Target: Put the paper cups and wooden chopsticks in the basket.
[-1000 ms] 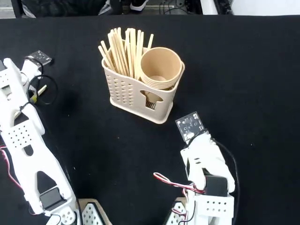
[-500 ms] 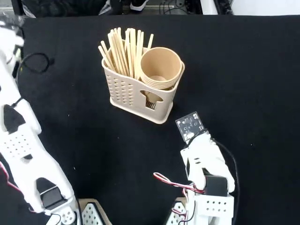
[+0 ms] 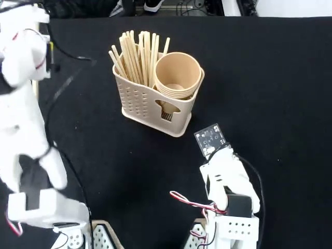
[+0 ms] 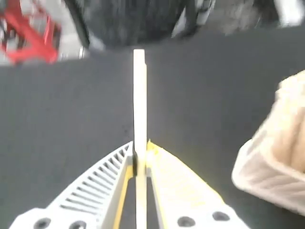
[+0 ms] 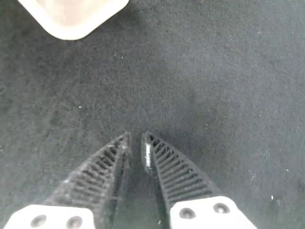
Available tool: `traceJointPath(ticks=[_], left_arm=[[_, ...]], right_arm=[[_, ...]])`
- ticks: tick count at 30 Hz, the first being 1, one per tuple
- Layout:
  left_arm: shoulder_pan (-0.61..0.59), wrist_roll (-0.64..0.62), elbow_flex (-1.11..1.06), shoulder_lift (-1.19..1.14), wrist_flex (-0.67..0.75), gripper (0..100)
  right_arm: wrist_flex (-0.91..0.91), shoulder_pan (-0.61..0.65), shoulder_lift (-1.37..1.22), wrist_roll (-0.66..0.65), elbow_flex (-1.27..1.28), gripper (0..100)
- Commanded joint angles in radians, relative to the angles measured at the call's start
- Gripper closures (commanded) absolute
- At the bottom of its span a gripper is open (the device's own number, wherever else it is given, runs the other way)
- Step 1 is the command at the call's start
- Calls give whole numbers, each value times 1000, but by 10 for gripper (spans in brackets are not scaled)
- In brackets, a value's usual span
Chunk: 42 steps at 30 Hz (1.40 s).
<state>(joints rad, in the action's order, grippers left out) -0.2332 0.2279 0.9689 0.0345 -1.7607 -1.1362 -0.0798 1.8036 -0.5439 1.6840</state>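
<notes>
At the left edge of the high view the left arm [image 3: 23, 129] stands raised over the black table [image 3: 270, 93]. In its wrist view the left gripper [image 4: 139, 151] is clamped on two wooden chopsticks [image 4: 139, 100]. The sticks run straight out between the two fingers and past their tips, above the dark tabletop. The beige basket [image 4: 269, 167] lies off to one side of that gripper, apart from it.

In the middle of the table the basket [image 3: 150, 106] stands upright, a perforated beige caddy with two compartments. Its left compartment holds a bundle of wooden chopsticks [image 3: 136, 54] standing on end and fanning out above the rim. Its right compartment holds a stack of paper cups [image 3: 178, 72], nested and mouth up.

To the right and nearer the front edge, the right arm [image 3: 228, 189] sits low, just short of the basket's near corner. The right gripper [image 5: 136, 139] points at bare table with its fingers drawn in to a narrow slit and nothing between them. A corner of the basket [image 5: 71, 16] shows ahead of it.
</notes>
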Motion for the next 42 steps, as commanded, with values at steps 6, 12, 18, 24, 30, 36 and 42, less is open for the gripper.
traceJointPath(ticks=[6, 12, 18, 24, 30, 36, 42], left_arm=[[202, -141, -27, 293, 3, 970], [349, -166, -105, 493, 107, 970], [447, -235, -427, 620, 465, 971], [366, -393, -1036, 741, 1049, 972], [349, -397, -1517, 902, 1646, 972], [351, -399, -1598, 911, 1709, 971], [351, -404, -1595, 804, 1711, 971]], right_arm=[[17, 8, 71, -3, -7, 946], [17, 8, 71, -3, -7, 946], [17, 8, 71, -3, -7, 946], [17, 8, 71, -3, -7, 946], [17, 8, 71, -3, -5, 946], [17, 8, 71, -3, -5, 946], [17, 6, 71, -3, -5, 946]])
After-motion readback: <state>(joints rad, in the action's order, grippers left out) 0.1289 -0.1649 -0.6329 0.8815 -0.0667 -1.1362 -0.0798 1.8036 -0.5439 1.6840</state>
